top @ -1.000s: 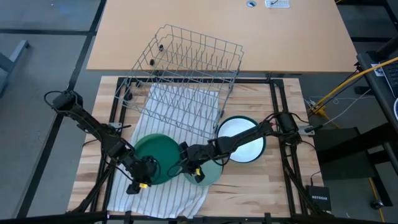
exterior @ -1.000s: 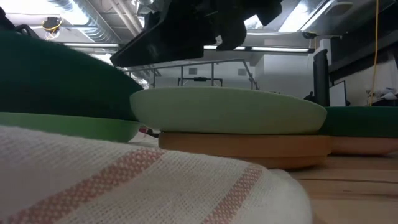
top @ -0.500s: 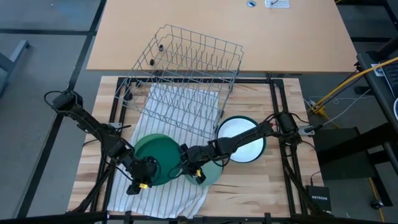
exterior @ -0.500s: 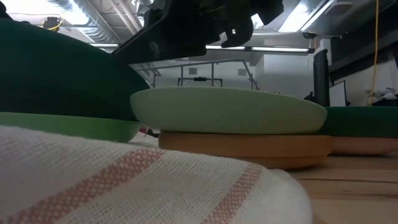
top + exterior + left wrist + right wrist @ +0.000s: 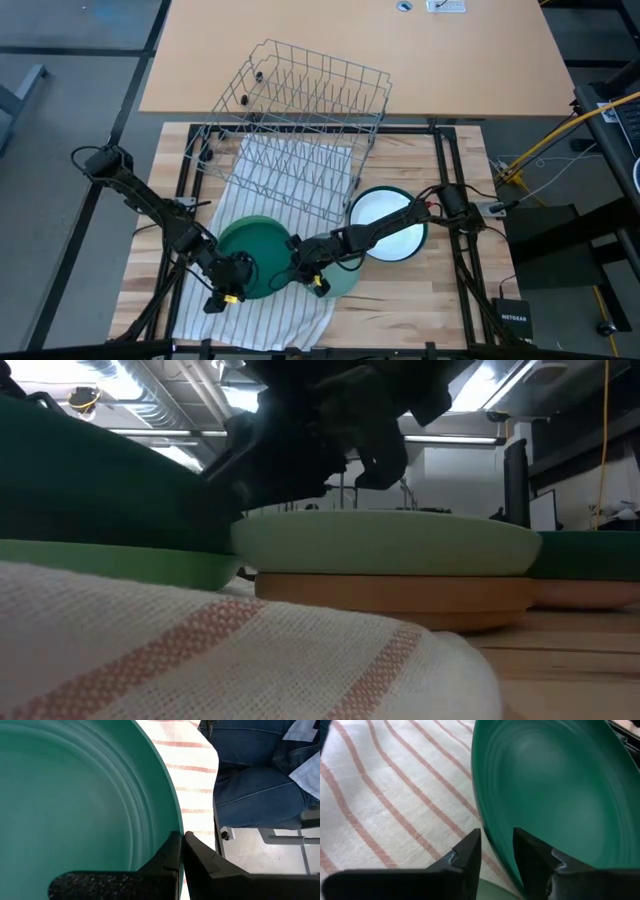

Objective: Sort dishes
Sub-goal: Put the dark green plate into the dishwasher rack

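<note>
- The wooden table (image 5: 420, 300) carries everything; the dark green plate serves as the landmark here.
- The grey wire rack (image 5: 300, 120) stands well beyond the dark green plate, tipped over the far end of the striped cloth (image 5: 265, 315), with no dish in it.
- The dark green plate (image 5: 252, 255) sits tilted on the cloth, over a light green plate (image 5: 120, 563) whose rim shows beneath it in the low view.
- The white plate with a dark rim (image 5: 390, 222) lies to the right of the dark green plate, apart from it, under the right arm.
- The pale mint plate (image 5: 385, 540) rests just right of the dark green plate, stacked on a brown plate (image 5: 395, 595).
- The left gripper (image 5: 182, 837) is clamped tight on the dark green plate's near-left rim, one finger inside and one outside.
- The right gripper (image 5: 497, 845) stands with its fingers spread, straddling the opposite rim of that plate without pinching it.
- Judgement: the step in hand is a two-arm pickup or handover of the dark green plate. Next, the right fingers should close on the rim before the plate is lifted towards the rack.
</note>
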`<state>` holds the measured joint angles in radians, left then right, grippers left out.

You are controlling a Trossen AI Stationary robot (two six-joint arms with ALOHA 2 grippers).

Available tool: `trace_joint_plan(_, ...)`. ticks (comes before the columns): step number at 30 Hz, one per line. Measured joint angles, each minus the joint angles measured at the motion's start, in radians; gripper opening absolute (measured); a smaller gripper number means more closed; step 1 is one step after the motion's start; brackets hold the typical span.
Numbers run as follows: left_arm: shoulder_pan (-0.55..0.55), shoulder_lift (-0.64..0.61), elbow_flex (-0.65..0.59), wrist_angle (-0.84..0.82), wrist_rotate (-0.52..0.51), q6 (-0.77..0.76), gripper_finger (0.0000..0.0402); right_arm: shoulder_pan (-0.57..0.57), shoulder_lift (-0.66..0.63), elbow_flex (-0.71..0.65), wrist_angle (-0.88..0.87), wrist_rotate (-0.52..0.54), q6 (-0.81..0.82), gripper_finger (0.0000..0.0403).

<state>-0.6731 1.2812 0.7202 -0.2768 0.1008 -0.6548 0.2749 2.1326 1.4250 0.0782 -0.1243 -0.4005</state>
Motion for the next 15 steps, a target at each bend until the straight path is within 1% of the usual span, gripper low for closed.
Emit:
trace_joint_plan(4,-0.001,0.000,0.000,-0.001,0.002,0.000,0.0000,0.001,0.000,0.000,0.002,-0.009,-0.005,0.0065)
trace_joint_plan(8,0.000,0.000,0.000,-0.006,0.000,0.003,0.0000,0.005,0.000,-0.001,-0.002,-0.045,-0.019,0.0018)
trace_joint_plan(11,0.000,0.000,0.000,-0.004,0.000,0.003,0.0003,0.005,0.000,-0.002,0.000,-0.082,-0.017,0.0012)
trace_joint_plan(15,0.000,0.000,0.000,-0.001,0.000,0.000,0.0017,0.004,0.000,-0.001,0.004,-0.085,-0.004,0.0021)
